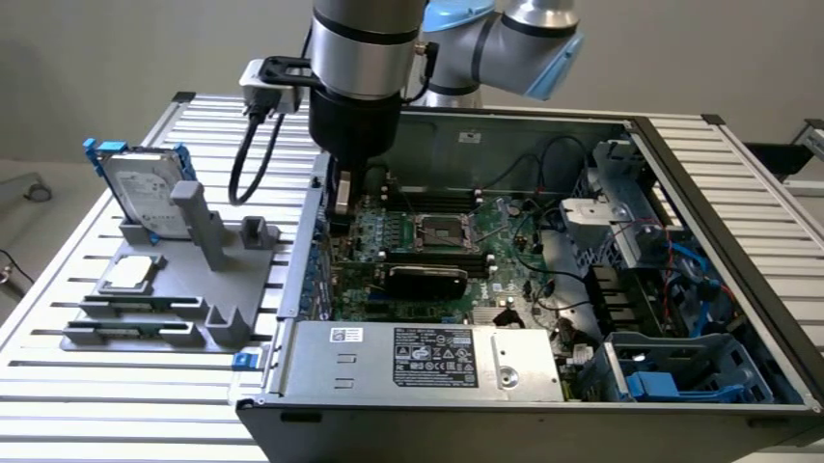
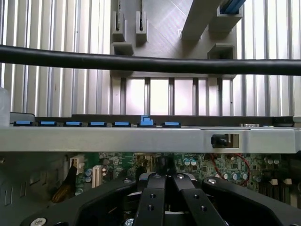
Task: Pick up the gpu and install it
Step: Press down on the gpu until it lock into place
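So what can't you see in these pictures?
- Most of the gpu: exterior view, the arm covers its top and the case wall hides its lower end.
- Its slot: exterior view, behind that same wall.
- Part of the grey stand: wrist view, a black cable crosses it.
- Label text: exterior view, too small to read.

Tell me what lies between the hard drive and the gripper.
In the exterior view, the grey stand's upright posts, a hanging black cable and the computer case's side wall lie between the hard drive and the gripper.
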You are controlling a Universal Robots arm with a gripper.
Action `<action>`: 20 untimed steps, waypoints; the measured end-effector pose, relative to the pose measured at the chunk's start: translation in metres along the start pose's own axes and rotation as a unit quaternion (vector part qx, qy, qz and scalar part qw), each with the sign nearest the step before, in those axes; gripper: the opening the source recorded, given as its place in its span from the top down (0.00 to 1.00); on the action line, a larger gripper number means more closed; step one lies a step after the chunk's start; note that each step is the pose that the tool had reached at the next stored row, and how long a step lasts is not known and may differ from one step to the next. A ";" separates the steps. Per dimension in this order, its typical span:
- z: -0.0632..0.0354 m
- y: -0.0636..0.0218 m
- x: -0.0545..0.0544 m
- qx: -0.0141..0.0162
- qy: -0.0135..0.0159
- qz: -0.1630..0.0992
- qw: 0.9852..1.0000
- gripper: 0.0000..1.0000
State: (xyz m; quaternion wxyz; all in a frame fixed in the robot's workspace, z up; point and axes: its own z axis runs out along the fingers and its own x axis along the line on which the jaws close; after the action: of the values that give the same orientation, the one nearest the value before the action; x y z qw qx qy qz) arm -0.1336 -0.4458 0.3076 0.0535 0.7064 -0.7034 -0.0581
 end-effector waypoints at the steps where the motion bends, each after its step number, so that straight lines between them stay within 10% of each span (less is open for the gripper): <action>1: 0.0005 -0.0001 0.001 0.000 0.000 0.000 1.000 0.89; 14: 0.0056 -0.0009 0.004 0.000 0.001 -0.002 1.000 0.89; 20: 0.0070 -0.0012 0.005 0.000 0.008 -0.004 1.000 0.89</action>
State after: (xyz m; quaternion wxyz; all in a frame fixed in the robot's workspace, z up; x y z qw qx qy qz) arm -0.1335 -0.4505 0.3005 0.0592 0.7097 -0.7000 -0.0525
